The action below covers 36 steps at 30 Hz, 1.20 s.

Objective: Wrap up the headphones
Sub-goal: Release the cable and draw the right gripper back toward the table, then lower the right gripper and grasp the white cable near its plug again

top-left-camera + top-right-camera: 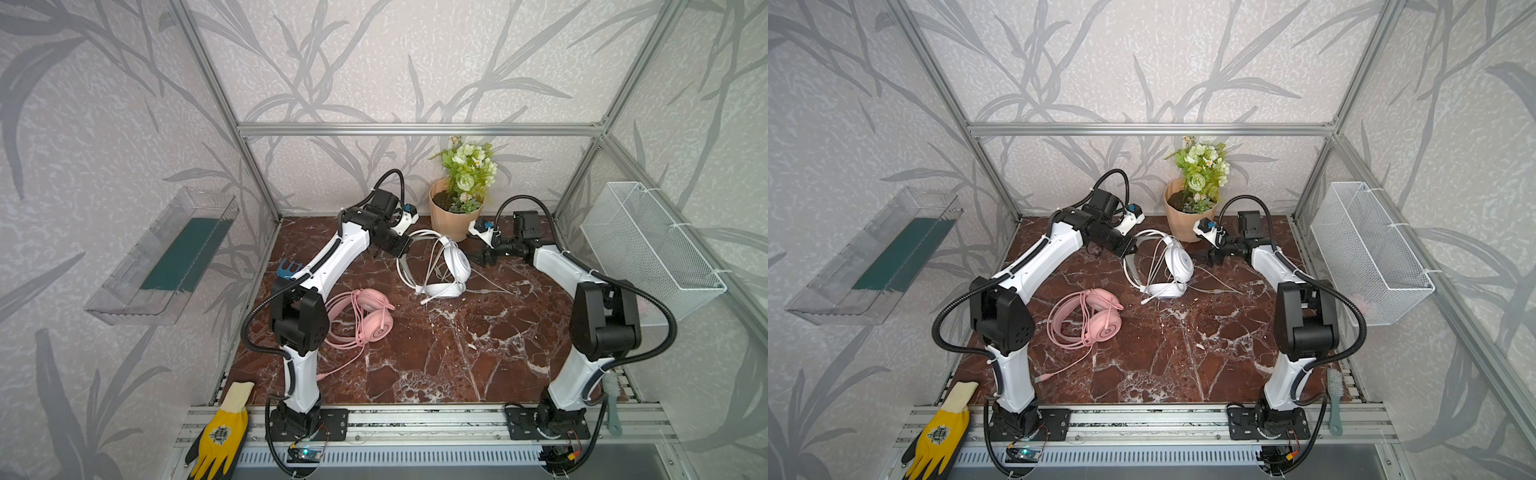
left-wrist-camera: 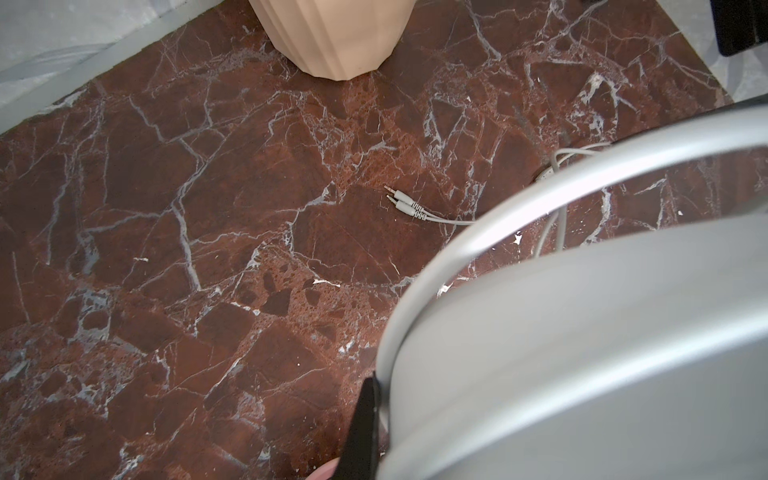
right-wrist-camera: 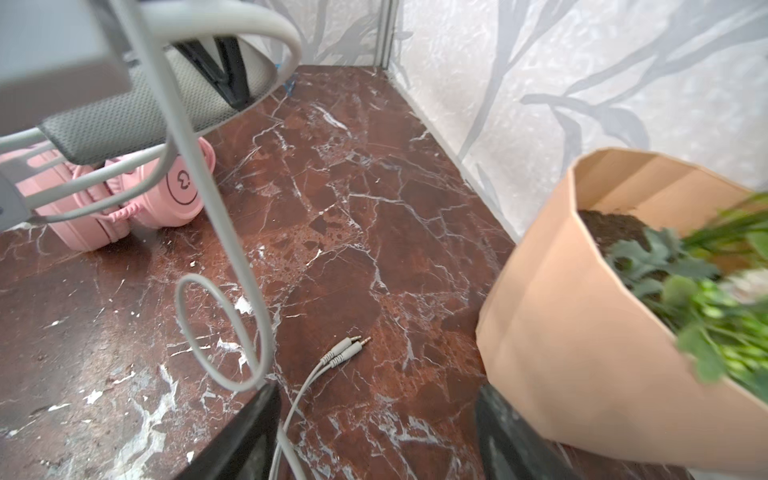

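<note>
The white headphones (image 1: 455, 262) (image 1: 1179, 262) hang tilted in the air over the back middle of the marble table, with loops of their cable draped over them. My left gripper (image 1: 401, 249) (image 1: 1129, 249) (image 2: 374, 419) is shut on their headband (image 2: 540, 332). My right gripper (image 1: 478, 257) (image 1: 1210, 257) (image 3: 378, 415) is open just right of the earcups and holds nothing. The white cable (image 3: 291, 415) runs past one of its fingers and ends in two jack plugs (image 3: 349, 349) (image 2: 405, 203) on the table. The pink headphones (image 1: 374, 320) (image 1: 1100, 318) (image 3: 178, 187) lie flat near the left arm, their cable coiled around them.
A beige flower pot (image 1: 453, 216) (image 3: 582, 332) stands close behind the right gripper. A white wire basket (image 1: 648, 249) hangs on the right wall and a clear tray (image 1: 166, 257) on the left wall. A blue comb (image 1: 289, 268), a yellow glove (image 1: 220, 432) and a brush (image 1: 613, 399) lie at the edges.
</note>
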### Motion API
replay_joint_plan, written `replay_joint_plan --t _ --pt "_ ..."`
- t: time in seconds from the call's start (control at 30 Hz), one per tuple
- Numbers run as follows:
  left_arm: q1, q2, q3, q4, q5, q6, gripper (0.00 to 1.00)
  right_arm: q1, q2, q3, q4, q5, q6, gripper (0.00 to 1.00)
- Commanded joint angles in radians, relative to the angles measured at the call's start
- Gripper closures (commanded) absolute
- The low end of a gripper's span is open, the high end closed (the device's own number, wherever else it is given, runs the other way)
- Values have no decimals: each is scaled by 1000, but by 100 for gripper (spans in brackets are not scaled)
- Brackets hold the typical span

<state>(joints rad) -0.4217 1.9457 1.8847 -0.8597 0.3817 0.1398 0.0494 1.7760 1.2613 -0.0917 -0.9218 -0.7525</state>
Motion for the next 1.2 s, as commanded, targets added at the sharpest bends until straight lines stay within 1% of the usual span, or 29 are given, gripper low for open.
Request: replay_joint_plan --t 0.0,0.07,0.17,0.23,0.37,0.47,0.57,0.6,0.7,0.83,0.87,0.9,0.93,1.17 --pt "4 -67 -4 40 91 -16 100 -19 -64 -66 144 -29 83 23" --pt "5 -69 0 40 100 -19 100 -19 -64 -90 104 -15 32 23" --pt "6 -73 8 39 114 -20 100 -19 -63 -115 86 -11 -1 23" --pt "6 -73 15 34 123 -22 100 -9 -92 -139 94 -8 -22 23" --pt "4 -70 30 23 145 -26 100 33 -75 -175 160 80 -39 23" --pt "3 -65 51 6 161 -28 100 64 -6 -189 240 173 -30 23" --pt "3 -65 59 -2 161 -31 100 78 37 -179 282 223 -8 28" --pt "3 -66 57 -1 161 -32 100 81 45 -176 284 230 -8 31" --pt "3 -69 57 0 164 -37 100 89 53 -171 258 233 -33 46" --pt "5 -69 57 18 179 -54 100 89 38 -201 225 236 -55 85" --pt "6 -68 56 27 186 -61 100 89 30 -216 222 234 -57 93" --pt "8 -68 54 34 194 -67 100 89 22 -229 220 234 -60 97" --pt "11 -67 53 42 202 -77 100 89 13 -244 222 236 -58 100" --pt "48 -80 12 133 266 -166 100 93 -56 -328 234 248 -44 100"
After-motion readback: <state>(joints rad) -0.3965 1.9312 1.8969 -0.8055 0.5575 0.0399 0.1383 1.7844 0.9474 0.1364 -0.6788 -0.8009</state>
